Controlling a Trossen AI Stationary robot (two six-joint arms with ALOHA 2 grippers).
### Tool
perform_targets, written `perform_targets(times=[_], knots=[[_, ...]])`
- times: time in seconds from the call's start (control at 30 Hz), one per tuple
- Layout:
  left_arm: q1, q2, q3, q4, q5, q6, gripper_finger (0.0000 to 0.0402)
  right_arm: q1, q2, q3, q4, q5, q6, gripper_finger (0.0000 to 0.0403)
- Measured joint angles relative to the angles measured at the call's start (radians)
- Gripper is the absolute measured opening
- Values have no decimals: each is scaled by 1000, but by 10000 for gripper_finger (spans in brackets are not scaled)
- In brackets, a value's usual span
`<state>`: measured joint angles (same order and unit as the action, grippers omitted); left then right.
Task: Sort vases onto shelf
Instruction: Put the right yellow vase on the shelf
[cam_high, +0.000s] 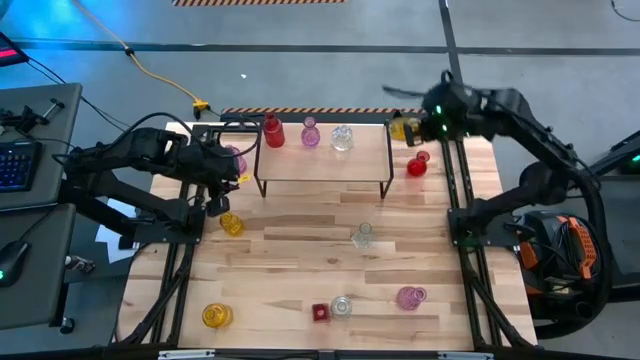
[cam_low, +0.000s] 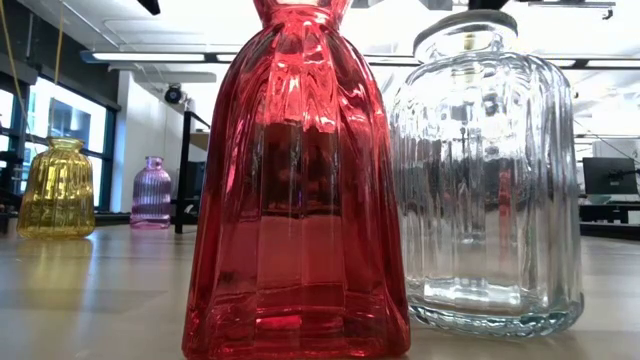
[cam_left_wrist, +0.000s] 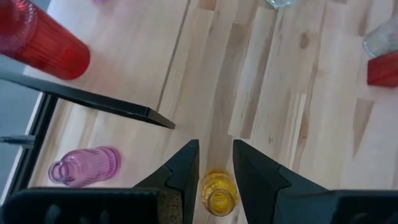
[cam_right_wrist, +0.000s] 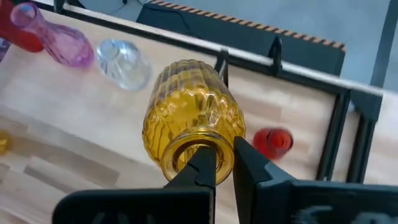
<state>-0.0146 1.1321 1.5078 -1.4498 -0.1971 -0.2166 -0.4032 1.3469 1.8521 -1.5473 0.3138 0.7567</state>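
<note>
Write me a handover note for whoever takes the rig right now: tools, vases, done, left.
Right tool: shut on the rim of a yellow vase, carried near the shelf's right end.
Left tool: part open, holding nothing, above a yellow vase on the table, by a pink vase standing upright.
Done: red vase, pink vase and clear vase stand on the shelf.
Left: carried yellow vase; red vase right of the shelf; the two by the left tool; clear vase mid-table; near edge: yellow, small red, clear, pink.
</note>
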Motion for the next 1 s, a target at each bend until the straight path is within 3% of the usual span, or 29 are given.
perform_targets(times=[0.27,0.57,0.73,1.0], knots=[[60,0,0,0,0,-43,90,-189,184,206,2,-124,-295,0],[103,0,0,0,0,-81,90,-268,390,398,-25,-225,-488,0],[116,0,0,0,0,-98,90,-279,455,445,-21,-293,-541,0],[120,4,0,5,0,-123,90,-278,487,405,-23,-307,-583,0]])
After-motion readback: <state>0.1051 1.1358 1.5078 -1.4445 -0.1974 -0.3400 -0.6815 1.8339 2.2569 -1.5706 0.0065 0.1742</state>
